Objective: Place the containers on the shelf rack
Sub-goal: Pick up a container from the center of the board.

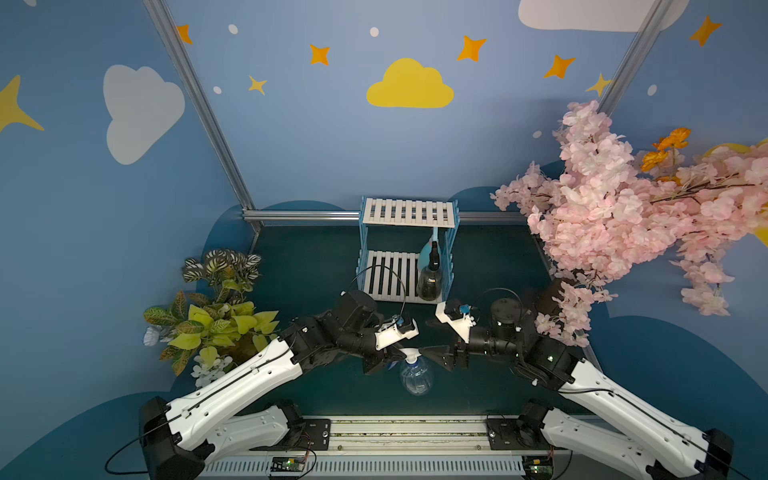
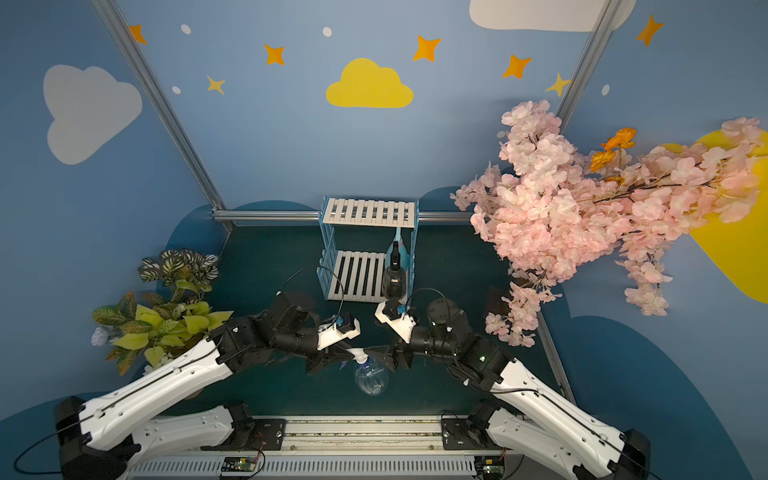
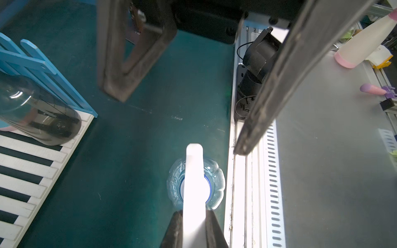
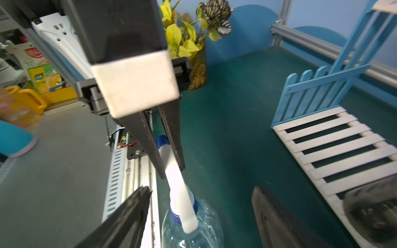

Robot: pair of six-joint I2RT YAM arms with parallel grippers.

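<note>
Both top views hang high over the near edge of the worktop (image 1: 307,266), looking down and forward to the back wall (image 1: 332,145), with the whole rack (image 1: 409,212) in sight. The left wrist camera is in tight, peering down past the left gripper (image 3: 193,216) onto the clear bottle (image 3: 217,184). The right wrist camera, just as near, faces across the worktop. Both wrist views share that bottle and the rack's lower shelf.
</note>
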